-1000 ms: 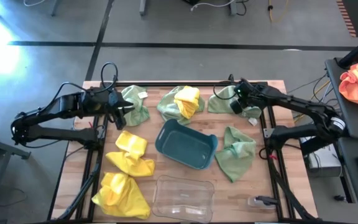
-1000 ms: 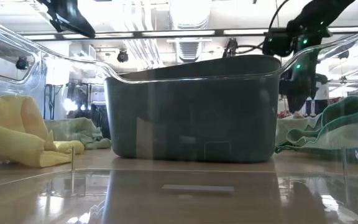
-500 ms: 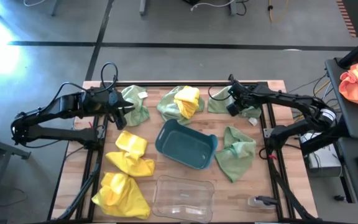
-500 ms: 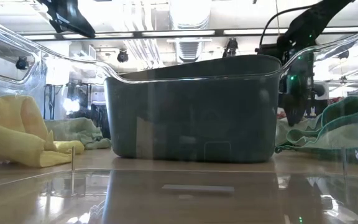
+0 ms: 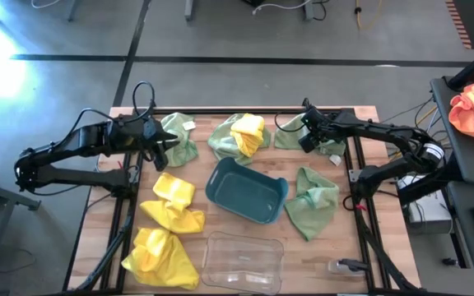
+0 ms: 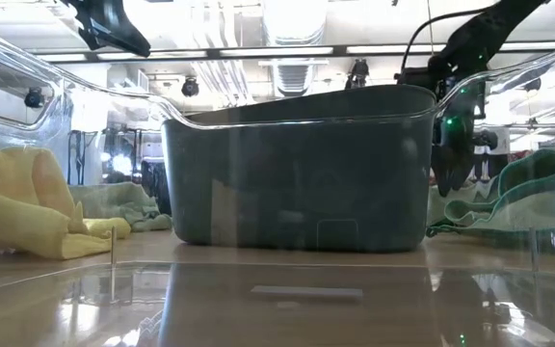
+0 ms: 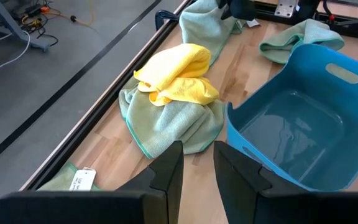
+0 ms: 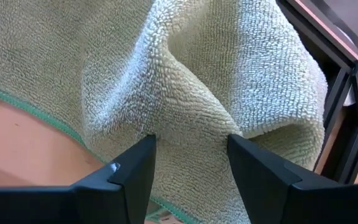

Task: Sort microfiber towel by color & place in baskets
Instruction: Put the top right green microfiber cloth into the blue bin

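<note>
So right gripper (image 8: pixel 188 163) sits right over the far-right green towel (image 8: pixel 216 87) | fingers open, straddling a raised fold, gripping nothing yet | left gripper (image 7: pixel 197 163) open, far-left of desk (image 5: pixel 348 247)

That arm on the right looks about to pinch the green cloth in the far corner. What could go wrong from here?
Two things could go wrong. The right gripper stands open over a raised fold of the green towel; if it shuts on that fold alone, the cloth may slip out when lifted. Also, the towel lies against the table's black frame rail, so it might drag or snag there. Separately, a yellow towel lies on top of another green towel, so they could get picked up together.
</note>
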You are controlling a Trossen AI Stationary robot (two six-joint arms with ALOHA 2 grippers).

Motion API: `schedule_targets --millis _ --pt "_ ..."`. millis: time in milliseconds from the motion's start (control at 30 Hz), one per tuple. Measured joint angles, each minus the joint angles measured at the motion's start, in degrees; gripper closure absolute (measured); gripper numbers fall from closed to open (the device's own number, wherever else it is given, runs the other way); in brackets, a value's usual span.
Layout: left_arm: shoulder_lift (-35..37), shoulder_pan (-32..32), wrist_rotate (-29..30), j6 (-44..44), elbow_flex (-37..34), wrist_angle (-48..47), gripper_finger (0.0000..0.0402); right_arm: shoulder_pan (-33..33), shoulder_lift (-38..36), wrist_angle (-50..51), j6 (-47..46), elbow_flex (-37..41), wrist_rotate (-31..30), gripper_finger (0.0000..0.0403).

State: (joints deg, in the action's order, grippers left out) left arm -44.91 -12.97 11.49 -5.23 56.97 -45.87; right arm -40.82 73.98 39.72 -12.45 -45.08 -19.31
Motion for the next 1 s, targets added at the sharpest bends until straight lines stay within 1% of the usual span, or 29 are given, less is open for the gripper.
schedule_targets --millis 200,700,1000 --pt "0.0 0.0 0.0 -0.02 0.0 0.01 0.0327 0.0 2.49 -2.44 3.13 -0.02 -0.2 0.0204" --pt "0.0 0.0 -0.02 -1.79 0.0 0.02 0.0327 0.0 11.4 -3.03 1.99 -0.04 0.26 0.0204" --pt "-0.02 0.0 -0.04 -2.36 0.0 0.02 0.0327 0.04 13.74 -3.14 1.84 -0.31 1.75 0.0204"
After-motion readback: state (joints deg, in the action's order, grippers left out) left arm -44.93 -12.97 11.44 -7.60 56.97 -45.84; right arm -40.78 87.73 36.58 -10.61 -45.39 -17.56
